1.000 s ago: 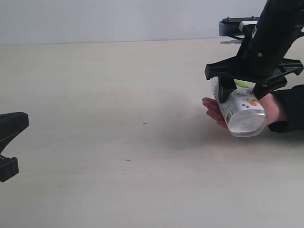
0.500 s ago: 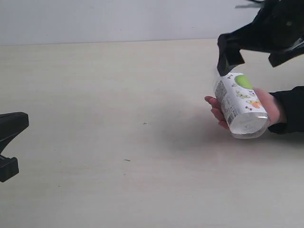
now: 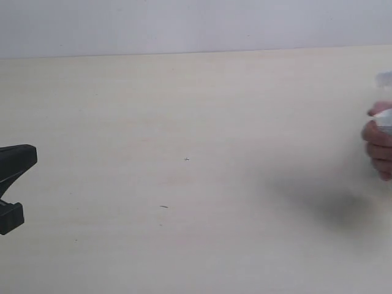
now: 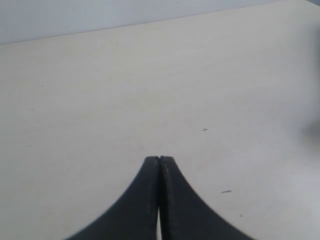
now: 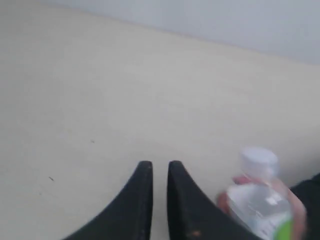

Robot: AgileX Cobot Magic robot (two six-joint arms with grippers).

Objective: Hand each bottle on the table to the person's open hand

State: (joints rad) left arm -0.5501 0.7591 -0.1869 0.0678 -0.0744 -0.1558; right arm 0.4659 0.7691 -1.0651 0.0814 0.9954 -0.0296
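Observation:
One clear bottle (image 5: 255,202) with a white cap and a white-green label rests in the person's hand (image 3: 380,144), at the far right edge of the table (image 3: 184,110). In the exterior view only a blurred white bit of the bottle (image 3: 384,116) shows above the fingers. My right gripper (image 5: 160,165) hovers beside the hand, apart from the bottle, its jaws a narrow gap apart and empty; the exterior view does not show it. My left gripper (image 4: 159,159) is shut and empty over bare tabletop, its black body (image 3: 15,162) at the far left. No other bottle is in view.
A dark sleeve (image 5: 312,187) follows the hand at the right edge. A soft shadow (image 3: 334,202) lies on the table below the hand. A few tiny specks (image 3: 163,206) mark the wood.
My right gripper has let go of the bottle, risen out of the exterior view and narrowed its jaws. The hand has drawn the bottle away to the right edge. The left arm is still.

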